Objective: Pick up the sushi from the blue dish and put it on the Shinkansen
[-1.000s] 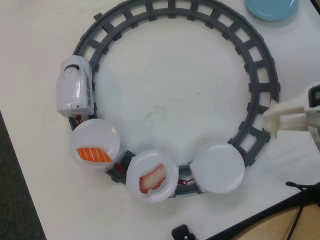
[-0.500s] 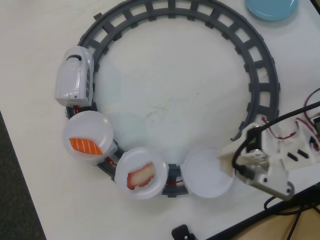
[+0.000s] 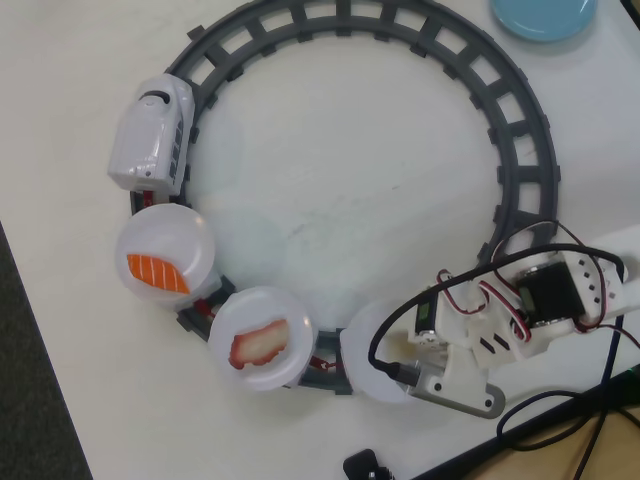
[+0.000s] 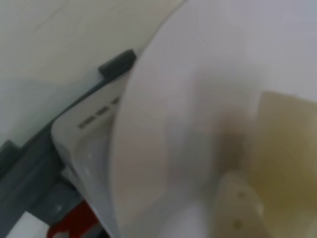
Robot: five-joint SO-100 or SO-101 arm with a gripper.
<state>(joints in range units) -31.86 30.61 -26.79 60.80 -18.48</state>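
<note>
The white Shinkansen [image 3: 152, 135] stands on the left of the grey ring track [image 3: 520, 140], pulling three round white plate cars. My gripper [image 3: 397, 376] is low over the third plate car [image 3: 365, 345] at the bottom of the ring. In the wrist view the pale cream-yellow sushi [image 4: 290, 153] lies against my gripper's [image 4: 267, 198] pale finger [image 4: 237, 206], just above that white plate [image 4: 173, 124]. The gripper looks shut on the sushi. The light blue dish [image 3: 545, 15] at the top right is bare.
The first plate car [image 3: 190, 230] carries an orange striped salmon piece [image 3: 157, 272]. The second plate car [image 3: 225, 335] carries a red-and-white piece [image 3: 260, 343]. Cables [image 3: 560, 410] run off to the lower right. The table's dark edge lies at the left.
</note>
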